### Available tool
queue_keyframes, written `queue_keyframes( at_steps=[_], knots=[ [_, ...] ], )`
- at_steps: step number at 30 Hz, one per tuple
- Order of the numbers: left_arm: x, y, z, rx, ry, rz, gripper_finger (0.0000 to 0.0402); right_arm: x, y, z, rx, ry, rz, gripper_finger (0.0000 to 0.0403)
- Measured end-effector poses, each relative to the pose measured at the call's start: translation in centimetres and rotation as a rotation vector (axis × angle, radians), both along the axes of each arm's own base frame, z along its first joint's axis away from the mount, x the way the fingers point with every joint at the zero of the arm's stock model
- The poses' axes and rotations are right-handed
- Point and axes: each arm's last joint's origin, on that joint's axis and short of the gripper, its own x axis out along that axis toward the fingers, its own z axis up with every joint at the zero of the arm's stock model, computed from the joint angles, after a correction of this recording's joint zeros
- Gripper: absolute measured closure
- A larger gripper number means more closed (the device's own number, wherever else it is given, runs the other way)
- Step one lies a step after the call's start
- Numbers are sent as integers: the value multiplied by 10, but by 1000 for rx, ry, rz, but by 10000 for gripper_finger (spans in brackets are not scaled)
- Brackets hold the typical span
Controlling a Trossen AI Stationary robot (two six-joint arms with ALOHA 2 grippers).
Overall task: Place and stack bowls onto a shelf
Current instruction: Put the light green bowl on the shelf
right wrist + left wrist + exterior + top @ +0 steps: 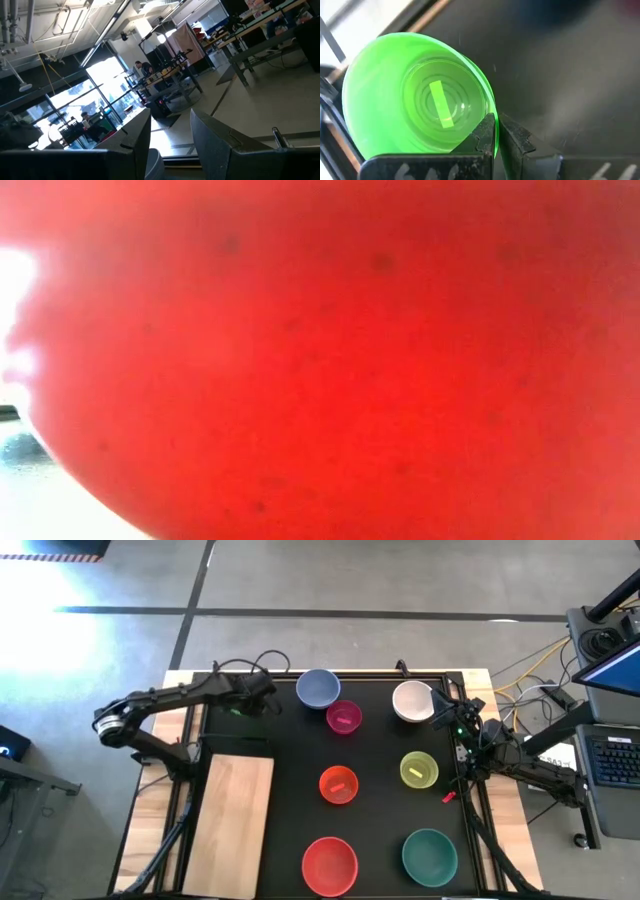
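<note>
The translucent green plastic bowl (pixel 417 95) looks glossy and smooth, with moulded concentric rings on its base; its thin rim sits pinched between the jaws of the left gripper (pixel 497 135), whose dark fingers (pixel 517 137) have a matt, slightly grainy finish. Beyond the jaws lies the black tabletop (pixel 570 65), matt and faintly scuffed, with pale specks. The pale rectangular wooden shelf board (pixel 235 825) shows bare, matt grain. The large red plastic bowl (pixel 330 350) has a smooth wall with tiny dark flecks. The round white plastic bowl (pixel 412 701) beside the right gripper (pixel 170 132) looks smooth; that gripper's grey fingers (pixel 220 145) appear matt.
</note>
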Motion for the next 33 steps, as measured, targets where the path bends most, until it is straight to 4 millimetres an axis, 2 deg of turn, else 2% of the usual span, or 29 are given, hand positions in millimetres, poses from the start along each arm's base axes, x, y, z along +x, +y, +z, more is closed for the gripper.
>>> queue_keyframes(
  at_steps=[6,12,16,21,27,33],
  knots=[
    [8,-10,31,135,-60,-55,402,0,0,0,0,0,0,275],
    [28,-38,69,256,-147,-204,402,0,0,0,0,0,0,275],
    [43,-73,91,277,-230,-351,401,0,0,0,0,0,0,275],
    [55,-124,105,248,-320,-500,401,0,0,0,0,0,0,275],
    [55,-189,105,168,-403,-637,401,0,0,0,0,0,0,275],
    [44,-234,100,0,-489,-566,401,0,0,0,0,0,0,275]
  ],
)
